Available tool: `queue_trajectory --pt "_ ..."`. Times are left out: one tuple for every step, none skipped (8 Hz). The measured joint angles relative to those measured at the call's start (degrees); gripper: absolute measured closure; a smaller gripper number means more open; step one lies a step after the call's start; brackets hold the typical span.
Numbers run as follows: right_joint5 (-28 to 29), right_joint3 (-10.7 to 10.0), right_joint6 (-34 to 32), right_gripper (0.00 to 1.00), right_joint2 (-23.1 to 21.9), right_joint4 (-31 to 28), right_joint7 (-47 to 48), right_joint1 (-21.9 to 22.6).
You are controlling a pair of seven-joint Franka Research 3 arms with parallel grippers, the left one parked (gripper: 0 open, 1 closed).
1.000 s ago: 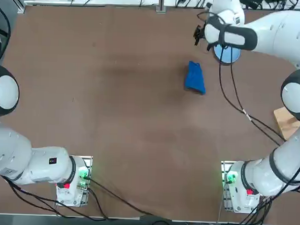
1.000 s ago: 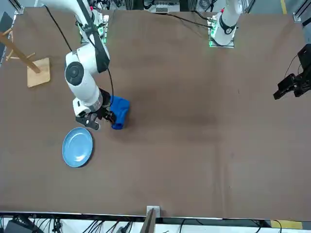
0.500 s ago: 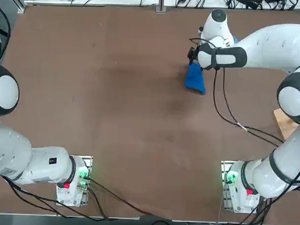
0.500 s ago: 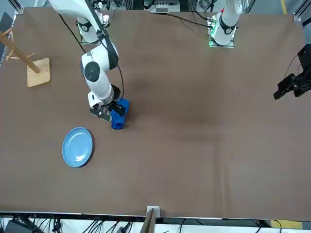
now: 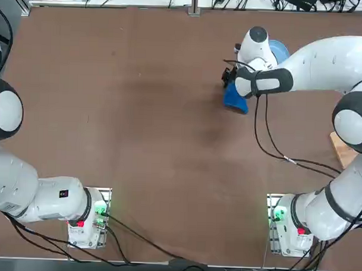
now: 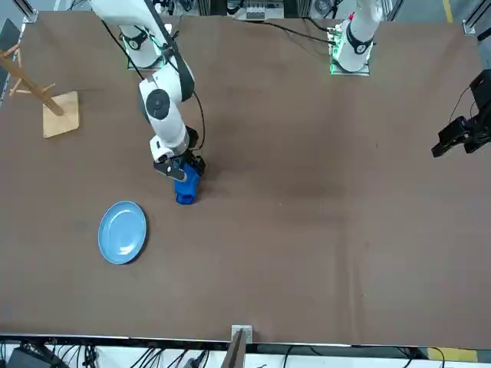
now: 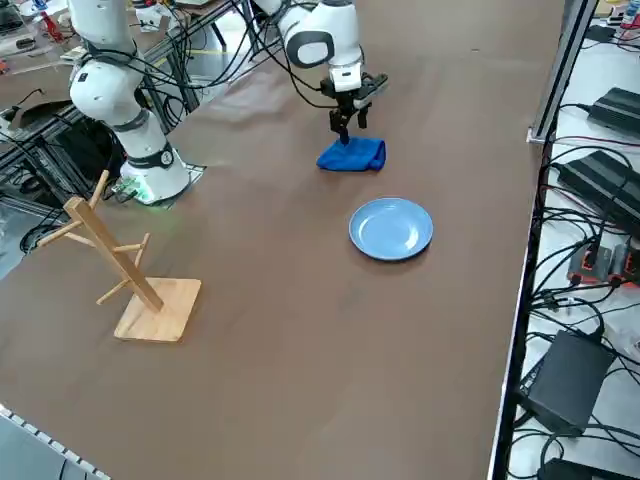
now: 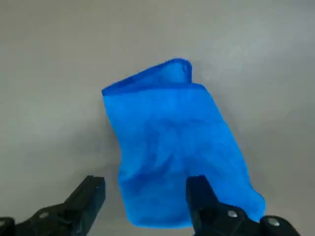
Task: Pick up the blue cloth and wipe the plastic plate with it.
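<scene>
The blue cloth (image 8: pixel 174 142) lies crumpled and folded on the brown table, also seen in the top view (image 5: pixel 235 99), front view (image 6: pixel 186 187) and side view (image 7: pixel 352 154). My right gripper (image 8: pixel 145 191) hovers open just over the cloth's near end; one fingertip (image 8: pixel 199 189) is over the fabric, the other (image 8: pixel 92 191) over bare table beside it. The gripper (image 5: pixel 229 78) (image 6: pixel 178 164) (image 7: pixel 347 122) holds nothing. The light blue plastic plate (image 6: pixel 123 232) (image 7: pixel 391 228) rests flat a short way from the cloth; in the top view the plate (image 5: pixel 279 51) is half hidden behind my arm.
A wooden peg stand on a square base (image 7: pixel 130 270) (image 6: pixel 46 98) stands near the table's right edge, well away from the cloth. Black cables (image 5: pixel 270 138) trail from my arm over the table.
My right gripper has swung from beside the plate across to the cloth and come down over it. Cloth and plate have stayed where they were.
</scene>
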Motion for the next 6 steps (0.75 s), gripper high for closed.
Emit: queue_trajectory --pt "-0.01 -0.01 0.86 0.0 0.06 -0.65 0.02 0.12" --pt "-0.01 -0.01 1.55 0.0 0.17 -0.85 0.2 0.41" --pt "-0.02 0.0 2.49 0.0 0.4 -0.99 0.46 0.66" --pt "-0.06 -0.05 3.86 0.0 0.94 -1.21 0.49 0.89" --pt "-0.13 -0.25 5.25 0.0 1.77 -1.37 0.52 1.28" --pt "-0.34 -0.59 6.04 0.0 2.67 -1.39 0.54 1.42"
